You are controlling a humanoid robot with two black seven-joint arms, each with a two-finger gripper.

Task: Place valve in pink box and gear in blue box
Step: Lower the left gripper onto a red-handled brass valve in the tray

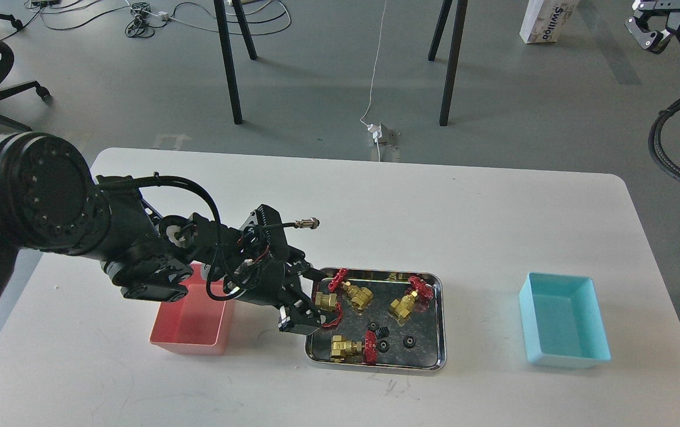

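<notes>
The steel tray at the table's centre holds several brass valves with red handwheels and small black gears. My left gripper is low over the tray's left edge. Its fingers stand apart on either side of the leftmost valve. Other valves lie at the tray's back, right and front. The pink box stands left of the tray, partly hidden by my left arm. The blue box stands to the right. Both show nothing inside. My right gripper hangs high at the top right, partly cut off.
The white table runs on in front of the tray and boxes, past the picture's bottom edge. Table legs, cables and a white carton are on the floor beyond the far edge. A looped black hose hangs at the right.
</notes>
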